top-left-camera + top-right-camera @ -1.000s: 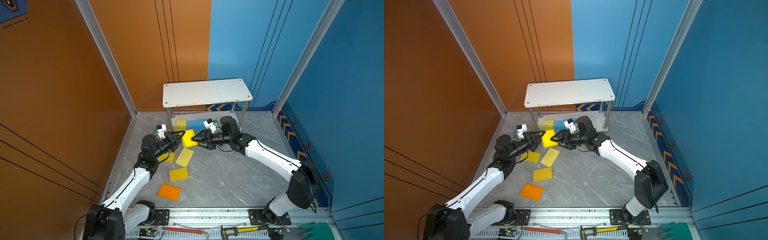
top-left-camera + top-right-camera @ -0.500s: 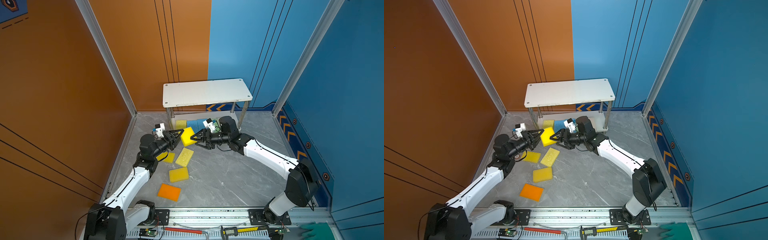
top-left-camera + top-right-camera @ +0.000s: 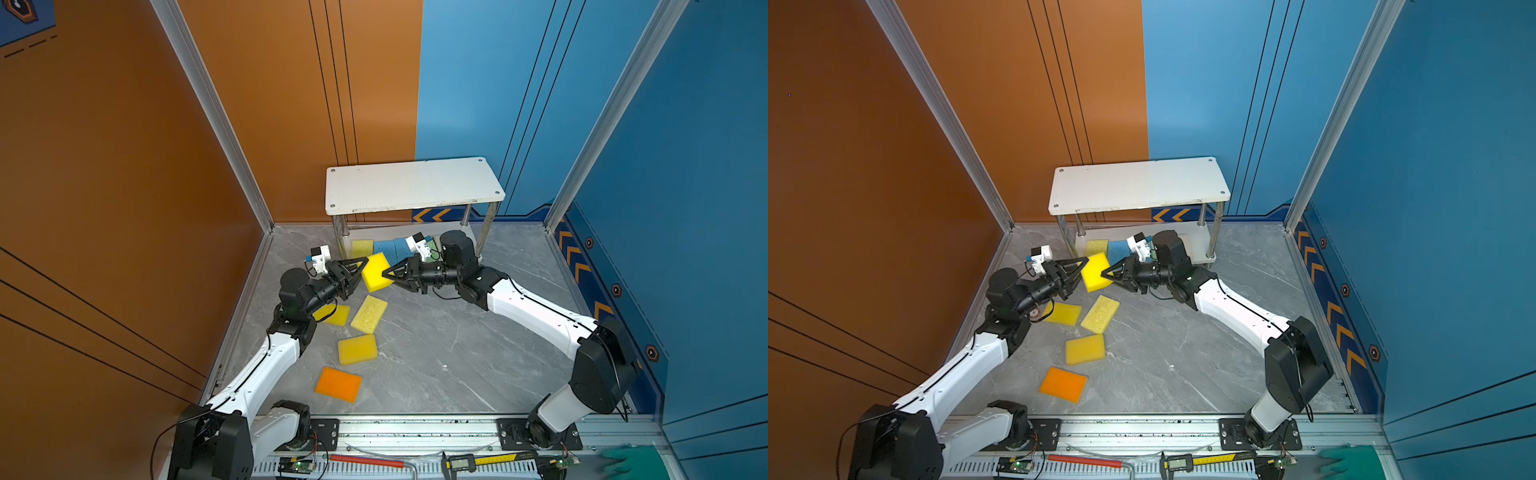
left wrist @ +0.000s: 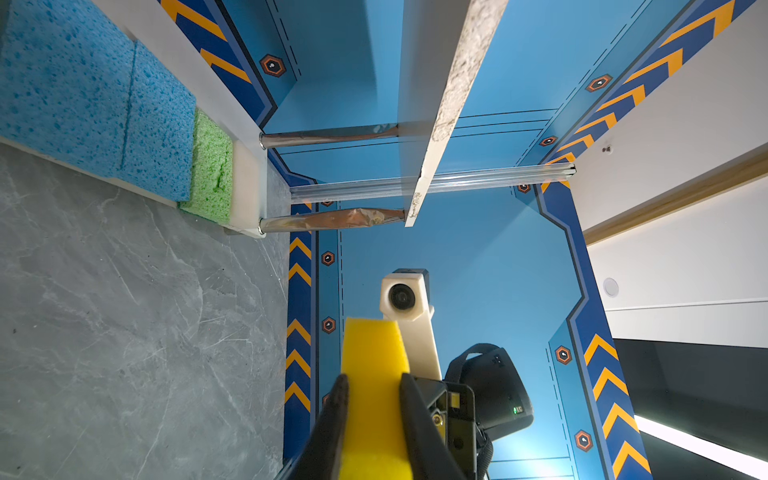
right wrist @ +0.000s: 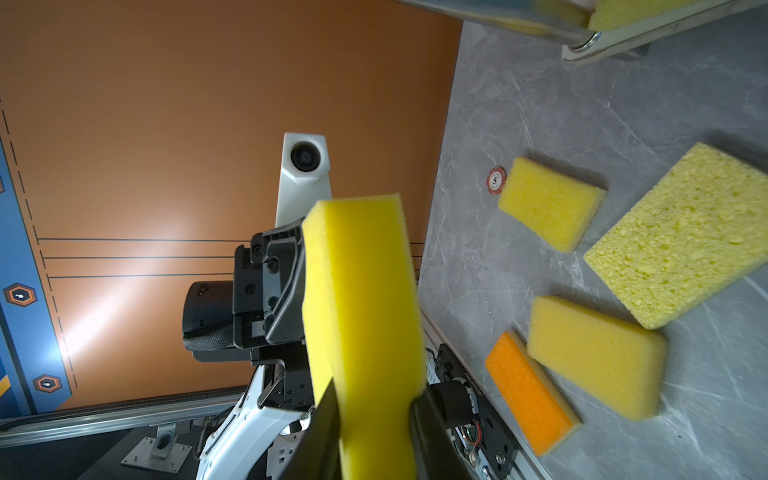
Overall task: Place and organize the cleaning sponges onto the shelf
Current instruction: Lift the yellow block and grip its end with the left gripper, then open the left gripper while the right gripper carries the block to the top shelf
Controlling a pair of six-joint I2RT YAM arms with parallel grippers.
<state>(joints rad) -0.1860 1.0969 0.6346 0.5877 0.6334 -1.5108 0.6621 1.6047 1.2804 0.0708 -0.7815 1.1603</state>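
A smooth yellow sponge [image 3: 376, 272] [image 3: 1096, 271] hangs on edge above the floor in front of the shelf [image 3: 415, 185]. My left gripper [image 3: 360, 268] [image 4: 373, 380] is shut on one end of it and my right gripper [image 3: 384, 273] [image 5: 372, 395] is shut on the other. On the shelf's lower board lie a porous yellow sponge [image 3: 361, 247], two blue sponges [image 4: 83, 95] and a green one [image 4: 212, 170]. Three yellow sponges [image 3: 369, 313] [image 3: 336, 314] [image 3: 357, 349] and an orange sponge [image 3: 338, 384] lie flat on the floor. The top board is bare.
A small red disc [image 5: 496, 180] lies on the floor beside the left arm. Orange and blue walls close in the grey floor [image 3: 436, 353]. A red-handled tool [image 3: 365, 461], a caliper [image 3: 478, 460] and a green glove [image 3: 627, 457] lie along the front rail.
My right gripper has shut on the free end of the yellow sponge that my left gripper holds. The left arm has drawn back a little, shifting the sponge slightly.
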